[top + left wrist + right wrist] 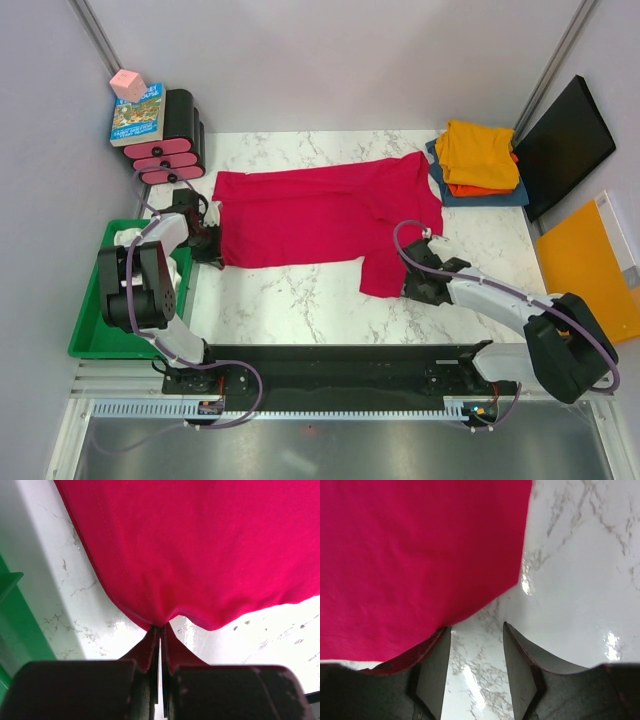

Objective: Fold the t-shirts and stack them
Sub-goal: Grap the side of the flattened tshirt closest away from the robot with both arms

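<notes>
Crimson t-shirt (320,215) lay flat, we had left gripper (160,632) pinching its left hem, right gripper (476,642) gaping beside the near sleeve

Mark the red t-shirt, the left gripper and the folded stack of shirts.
red t-shirt (310,215), top view, middle of its body.
left gripper (160,636), left wrist view, between its fingertips.
folded stack (478,152), top view, yellow top shirt.

Green bin (86,305) just left of the left hand (213,250); pink-and-black cases (172,150) beyond it (book (138,113) and pink cube (128,85) on top).
</notes>
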`<action>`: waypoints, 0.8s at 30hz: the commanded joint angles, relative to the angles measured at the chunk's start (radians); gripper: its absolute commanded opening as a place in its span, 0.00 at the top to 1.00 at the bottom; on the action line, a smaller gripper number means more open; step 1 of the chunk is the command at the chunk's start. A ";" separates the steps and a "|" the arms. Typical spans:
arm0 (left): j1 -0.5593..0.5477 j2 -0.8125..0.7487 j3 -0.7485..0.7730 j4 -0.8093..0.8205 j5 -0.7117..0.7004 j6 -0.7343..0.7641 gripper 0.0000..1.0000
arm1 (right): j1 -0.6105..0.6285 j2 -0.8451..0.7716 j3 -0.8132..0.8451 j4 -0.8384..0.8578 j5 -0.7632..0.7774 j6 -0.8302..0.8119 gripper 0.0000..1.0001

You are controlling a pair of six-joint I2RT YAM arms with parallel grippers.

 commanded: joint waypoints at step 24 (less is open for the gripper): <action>0.006 -0.028 0.020 -0.002 0.001 0.033 0.98 | 0.007 0.192 0.221 0.210 0.122 -0.100 0.78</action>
